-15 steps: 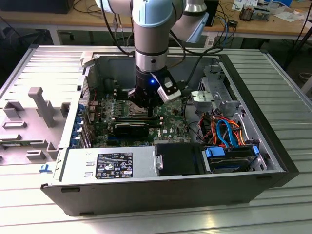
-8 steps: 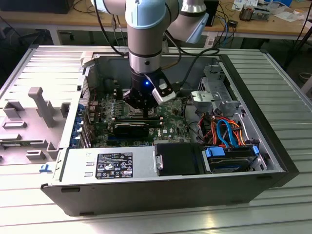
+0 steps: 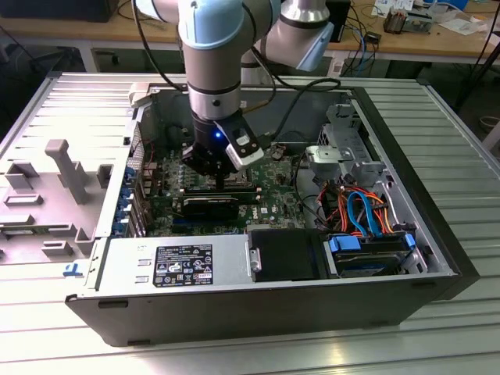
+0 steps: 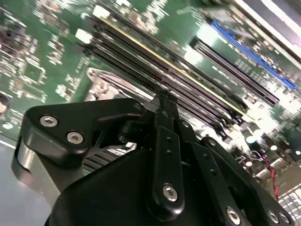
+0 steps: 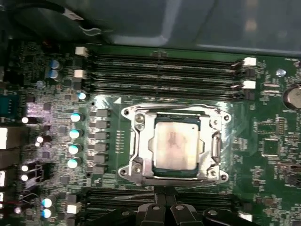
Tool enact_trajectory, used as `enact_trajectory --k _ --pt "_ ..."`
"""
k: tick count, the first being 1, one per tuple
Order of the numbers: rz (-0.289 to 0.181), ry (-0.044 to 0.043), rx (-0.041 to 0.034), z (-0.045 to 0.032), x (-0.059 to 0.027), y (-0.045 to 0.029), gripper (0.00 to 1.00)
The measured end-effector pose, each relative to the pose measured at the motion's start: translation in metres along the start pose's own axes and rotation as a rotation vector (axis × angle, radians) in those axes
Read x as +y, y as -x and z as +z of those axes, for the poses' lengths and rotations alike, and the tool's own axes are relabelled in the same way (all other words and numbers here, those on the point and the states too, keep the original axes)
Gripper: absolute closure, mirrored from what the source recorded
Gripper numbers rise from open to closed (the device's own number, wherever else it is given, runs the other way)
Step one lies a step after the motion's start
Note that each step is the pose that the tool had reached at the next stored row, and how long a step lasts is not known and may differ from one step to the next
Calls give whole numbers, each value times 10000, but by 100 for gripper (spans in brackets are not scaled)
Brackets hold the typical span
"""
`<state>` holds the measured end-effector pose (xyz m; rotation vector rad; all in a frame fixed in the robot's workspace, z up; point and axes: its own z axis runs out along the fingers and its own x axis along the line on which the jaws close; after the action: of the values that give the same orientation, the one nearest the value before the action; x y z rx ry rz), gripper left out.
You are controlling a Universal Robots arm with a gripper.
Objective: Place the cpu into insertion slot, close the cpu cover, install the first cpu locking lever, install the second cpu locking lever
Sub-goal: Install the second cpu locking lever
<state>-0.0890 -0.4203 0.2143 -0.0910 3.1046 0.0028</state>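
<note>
Reaching down into an open grey metal computer case (image 3: 437,234), the single grey and pale-blue robot arm (image 3: 212,55) is holding its black end effector (image 3: 221,180) low over the green circuit board (image 3: 273,207) in the exterior view. The case is lying on its side on a ribbed silver table (image 3: 437,328). One silver power supply box (image 3: 172,266) is sitting along the near wall, and a bundle of orange and blue cables (image 3: 361,211) is lying toward the exterior view's right.

In the second wrist view, the end effector (image 4: 163,96) is showing its black fingers (image 4: 165,141) pressed together at the tip, with nothing visibly pinched between them. They are hovering just above a silver metal bracket corner (image 4: 101,84), beside long black memory slots (image 4: 188,80).

In the first wrist view, the small square pale silvery-tan cpu (image 5: 175,143) is already sitting inside the insertion slot (image 5: 141,167), a square socket with a silver metal rim. The thin silver cpu cover (image 5: 208,153), a frame plate with a window cut-out, is lying flat around the chip. Four long memory slots (image 5: 164,75) are running along one side of the socket. Several blue-topped cylindrical capacitors (image 5: 74,134) are standing around the board's other edge. The end effector's tip (image 5: 163,200) is hanging just beside the socket's rim; whether it is touching, I cannot tell.
</note>
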Motion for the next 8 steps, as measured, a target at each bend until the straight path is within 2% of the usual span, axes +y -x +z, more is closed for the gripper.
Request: enact_trajectory --k 2,4,6,8 --pt "-1 35 -5 5 3 -54 89" --pt "0 123 -15 4 -1 -107 89" --pt "5 260 -31 3 -20 -156 89" --pt "13 522 -50 1 -45 -189 89"
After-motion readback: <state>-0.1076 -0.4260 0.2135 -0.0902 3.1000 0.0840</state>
